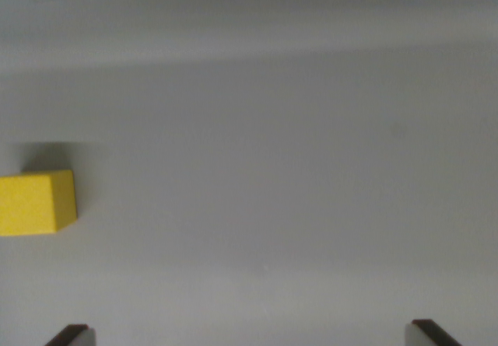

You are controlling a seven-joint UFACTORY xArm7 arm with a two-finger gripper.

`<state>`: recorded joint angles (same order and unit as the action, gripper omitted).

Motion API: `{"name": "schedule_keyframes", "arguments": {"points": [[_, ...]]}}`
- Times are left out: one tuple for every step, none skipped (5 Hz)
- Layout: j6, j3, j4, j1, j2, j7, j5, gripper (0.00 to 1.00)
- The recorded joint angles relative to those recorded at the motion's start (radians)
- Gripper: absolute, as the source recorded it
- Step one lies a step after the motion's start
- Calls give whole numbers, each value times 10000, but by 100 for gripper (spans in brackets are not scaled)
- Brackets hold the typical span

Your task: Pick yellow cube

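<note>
The yellow cube (35, 203) sits on the grey worktop (296, 167) at the wrist view's left edge. The gripper (250, 334) hangs with fingertips wide apart, holding nothing, well away from it.

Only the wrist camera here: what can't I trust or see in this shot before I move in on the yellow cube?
- yellow cube: cut off by the wrist view's left edge, so its full width is unknown.
- hand: only two dark fingertips show at the bottom edge; the rest is out of frame.
- table: soft, blurred image; its far edge and any texture cannot be made out.
- Height of the hand above the table: not readable.
</note>
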<state>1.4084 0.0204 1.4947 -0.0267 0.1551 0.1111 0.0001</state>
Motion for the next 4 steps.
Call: {"name": "schedule_keyframes", "arguments": {"points": [[-413,85,-121,-117,282,151,-20,0],[-413,85,-121,-117,282,151,-20,0],[-849,176,-248,-242,580,312,-42,0],[-849,176,-248,-242,580,312,-42,0]]}}
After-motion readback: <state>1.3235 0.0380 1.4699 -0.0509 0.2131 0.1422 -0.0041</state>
